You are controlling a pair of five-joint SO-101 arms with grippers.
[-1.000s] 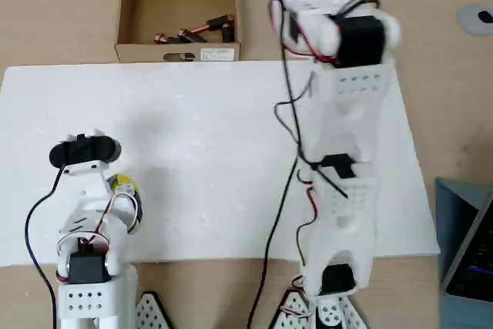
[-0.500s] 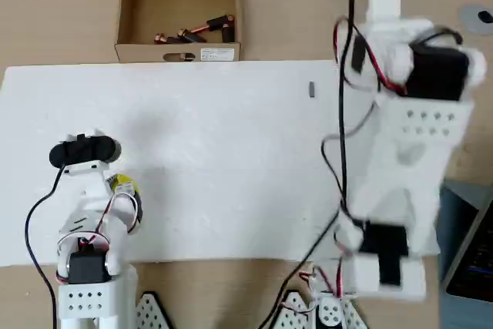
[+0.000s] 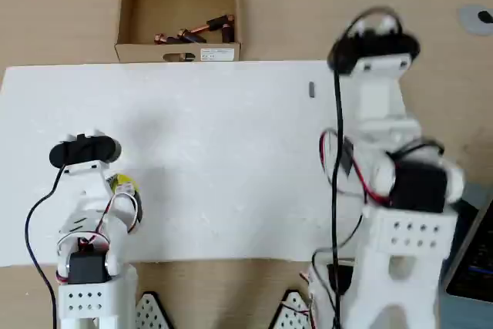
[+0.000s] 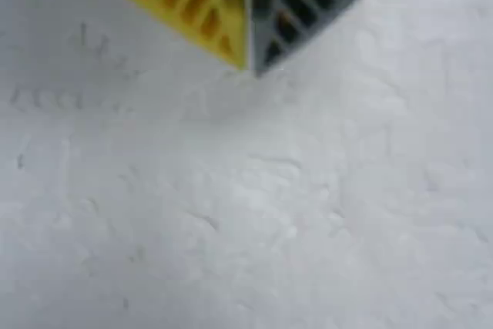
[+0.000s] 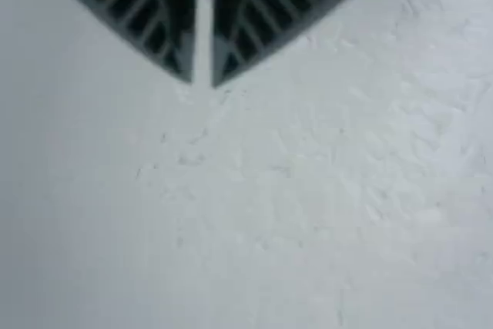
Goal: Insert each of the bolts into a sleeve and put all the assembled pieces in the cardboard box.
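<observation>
The assembled pieces [image 3: 196,31], copper and dark, lie in a loose cluster on the floor of the cardboard box [image 3: 139,5], toward its near wall. The box stands on the wooden table [image 3: 62,28], touching the far edge of a white foam sheet [image 3: 208,159]. One small dark piece [image 3: 311,90] lies alone on the foam near that far edge; whether it is a bolt or a sleeve cannot be told. It sits just beside the head of the right arm [image 3: 385,190] and well apart from the left arm [image 3: 92,221], which is folded at the near left corner. The left gripper [image 4: 248,65] hangs over bare foam, yellow and grey fingers pressed together, holding nothing. The right gripper [image 5: 202,76] is also over bare foam, with only a thin slit between its fingers. A laptop [image 3: 470,252] shows at the right edge.
</observation>
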